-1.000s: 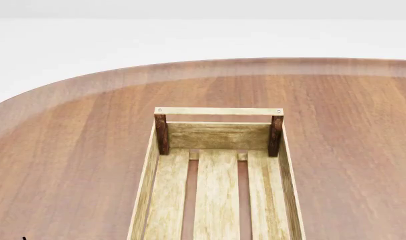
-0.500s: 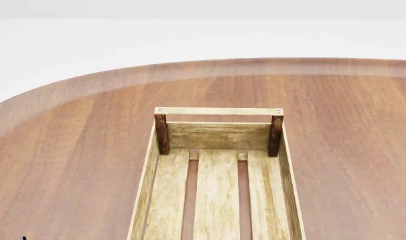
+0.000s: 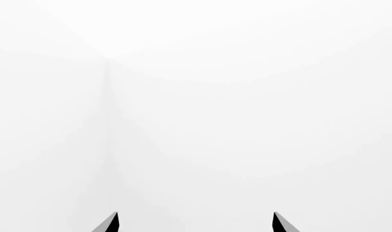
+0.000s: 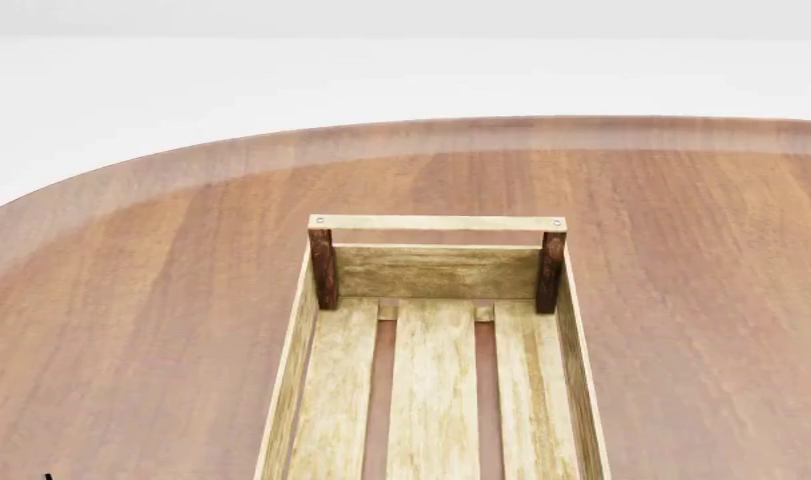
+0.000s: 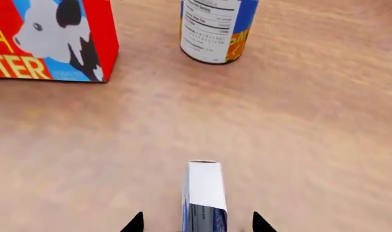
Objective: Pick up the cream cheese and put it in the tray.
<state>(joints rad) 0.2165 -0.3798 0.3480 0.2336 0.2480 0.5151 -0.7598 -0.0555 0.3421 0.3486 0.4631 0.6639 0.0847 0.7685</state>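
Observation:
In the right wrist view the cream cheese [image 5: 204, 191], a small white box with a dark blue face, stands on edge on the wooden tabletop. My right gripper [image 5: 199, 224] is open, one dark fingertip on each side of the box with a gap on both sides. The tray [image 4: 436, 223], a long crate of light slats with dark brown corner posts and a top rail, lies in the middle of the head view with nothing in the part that shows. My left gripper [image 3: 196, 223] is open and faces only blank white background. Neither gripper shows in the head view.
A red-orange butter box [image 5: 50, 38] and a blue-and-yellow can [image 5: 216, 29] stand on the table beyond the cream cheese. The round brown table [image 4: 138, 300] curves away to a far edge with white floor behind it.

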